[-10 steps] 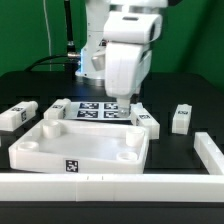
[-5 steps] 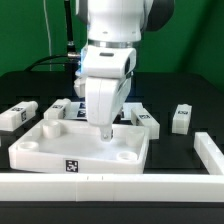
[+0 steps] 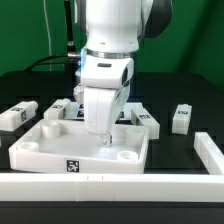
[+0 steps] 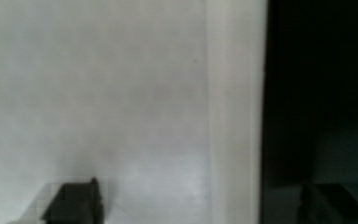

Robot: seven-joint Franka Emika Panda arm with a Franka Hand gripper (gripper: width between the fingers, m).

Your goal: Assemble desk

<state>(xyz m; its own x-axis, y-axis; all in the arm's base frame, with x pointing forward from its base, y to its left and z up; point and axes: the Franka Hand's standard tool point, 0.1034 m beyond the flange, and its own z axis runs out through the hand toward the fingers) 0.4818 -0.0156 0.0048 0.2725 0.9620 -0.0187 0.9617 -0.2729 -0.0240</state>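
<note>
The white desk top (image 3: 70, 142) lies rim-up at the front middle of the black table, with round sockets in its corners. My gripper (image 3: 106, 137) has come down over its far rim, right of the middle. In the wrist view the tray floor (image 4: 105, 90) fills most of the picture and the rim (image 4: 240, 100) runs between my gripper's (image 4: 202, 205) two dark fingertips, one inside the tray, one outside. The jaws stand apart and hold nothing. Tagged white legs lie around: one (image 3: 18, 114) at far left, one (image 3: 57, 110) behind the top, one (image 3: 147, 121) and another (image 3: 181, 118) to the right.
A long white rail wall (image 3: 110, 184) runs along the front edge and turns up the exterior view's right side (image 3: 208, 150). The marker board (image 3: 71, 104) lies behind the desk top, mostly hidden by the arm. Cables hang at the back left.
The arm has moved from above the marker board toward the front and down onto the desk top's far rim. The jaws look a little narrower.
</note>
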